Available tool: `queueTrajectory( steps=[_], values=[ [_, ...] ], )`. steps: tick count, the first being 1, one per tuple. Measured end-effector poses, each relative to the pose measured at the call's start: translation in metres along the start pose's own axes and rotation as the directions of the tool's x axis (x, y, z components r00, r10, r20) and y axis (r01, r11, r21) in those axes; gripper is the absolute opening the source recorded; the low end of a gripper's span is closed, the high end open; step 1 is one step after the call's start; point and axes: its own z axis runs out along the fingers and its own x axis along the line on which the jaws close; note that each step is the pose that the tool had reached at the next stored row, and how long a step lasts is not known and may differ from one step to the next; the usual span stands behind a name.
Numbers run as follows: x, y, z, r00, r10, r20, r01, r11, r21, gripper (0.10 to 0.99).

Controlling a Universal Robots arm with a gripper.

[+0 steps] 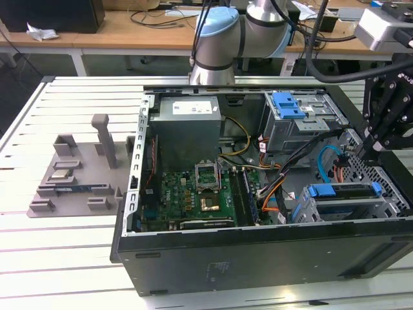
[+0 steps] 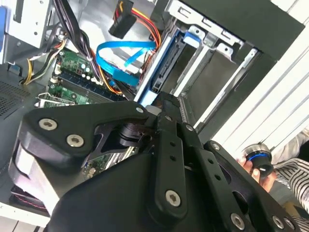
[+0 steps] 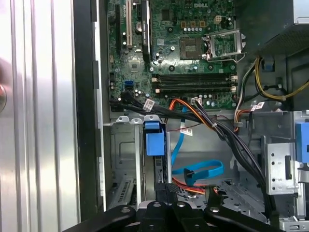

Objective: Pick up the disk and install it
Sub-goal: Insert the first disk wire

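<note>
Closed jaws, nothing visible between them, on a gripper hovering over the right-hand edge of the computer case, at the exterior view's right. Seated edge-on in the drive cage just below: the disk, blue carrier tab up, presumably for reach from above. Judged as fully slotted, level with the cage rails and apart from the gripper. Routed beside the bay toward the motherboard: blue data cable, likely to leave the slot unobstructed.
</note>
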Motion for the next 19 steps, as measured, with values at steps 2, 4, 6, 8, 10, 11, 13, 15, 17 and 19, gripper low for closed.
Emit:
queueTrajectory(
  steps=[2, 4, 6, 8, 10, 11, 13, 15, 17, 19],
  values=[
    [-0.0031, -0.0047, 0.0000, 1.0000, 0.000, -0.0001, 0.000, 1.0000, 0.000, 0.106],
    [-0.0051, -0.0076, 0.0000, 1.0000, 0.000, -0.0001, 0.000, 1.0000, 0.000, 0.106],
    [-0.0075, -0.0110, 0.0000, 1.0000, 0.000, -0.0003, 0.000, 1.0000, 0.000, 0.106],
    [-0.0089, -0.0132, 0.0000, 1.0000, 0.000, -0.0004, 0.000, 1.0000, 0.000, 0.106],
    [-0.0113, -0.0166, 0.0001, 1.0000, 0.000, -0.0006, 0.000, 1.0000, 0.000, 0.106],
    [-0.0128, -0.0186, 0.0001, 1.0000, 0.000, -0.0008, 0.000, 1.0000, 0.000, 0.106],
    [-0.0177, -0.0242, 0.0002, 1.0000, 0.000, -0.0015, 0.000, 1.0000, 0.000, 0.106],
    [-0.0247, -0.0271, 0.0005, 1.0000, 0.000, -0.0031, 0.000, 1.0000, 0.000, 0.106],
    [-0.0295, -0.0270, 0.0008, 1.0000, 0.000, -0.0058, 0.000, 1.0000, 0.000, 0.106],
    [-0.0323, -0.0270, 0.0010, 1.0000, 0.000, -0.0075, 0.000, 1.0000, 0.000, 0.106]
  ],
)
